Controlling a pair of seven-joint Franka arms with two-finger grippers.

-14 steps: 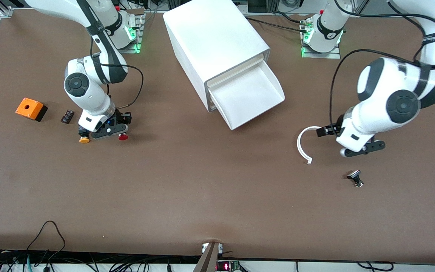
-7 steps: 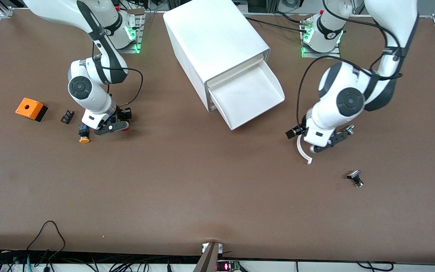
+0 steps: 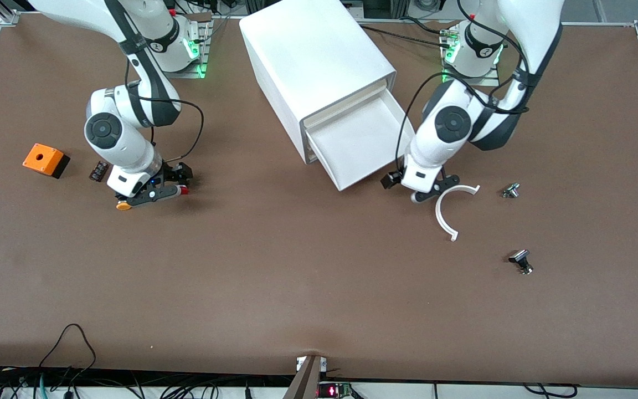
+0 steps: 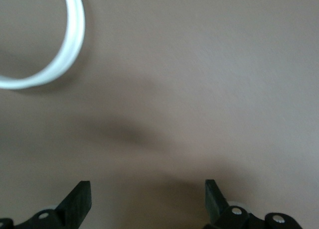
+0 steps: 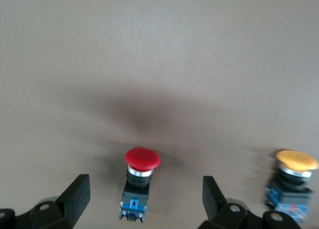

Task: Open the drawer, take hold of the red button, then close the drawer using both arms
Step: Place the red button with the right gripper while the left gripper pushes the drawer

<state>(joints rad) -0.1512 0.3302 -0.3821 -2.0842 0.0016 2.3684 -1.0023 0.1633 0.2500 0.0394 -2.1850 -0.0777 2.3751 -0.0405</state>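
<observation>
The drawer (image 3: 364, 145) stands pulled out of the white cabinet (image 3: 319, 61), empty inside. The red-capped button (image 5: 141, 160) lies on its side on the table below my right gripper's (image 5: 144, 190) open fingers, untouched by them. In the front view only a bit of its red cap (image 3: 184, 190) shows beside the right gripper (image 3: 153, 195). My left gripper (image 3: 428, 191) is open and empty, well above the table beside the drawer's front corner. The left wrist view shows it (image 4: 148, 199) over bare table.
An orange-yellow button (image 3: 124, 206) (image 5: 296, 162) lies beside the right gripper. An orange box with a hole (image 3: 46, 159) and a small black block (image 3: 99, 170) lie toward the right arm's end. A white arc (image 3: 445, 217) (image 4: 65, 55) and two small metal parts (image 3: 512, 190) (image 3: 521, 261) lie toward the left arm's end.
The left arm has swung from its end of the table toward the drawer's front corner, passing over the white arc. The right gripper has shifted slightly above the red button.
</observation>
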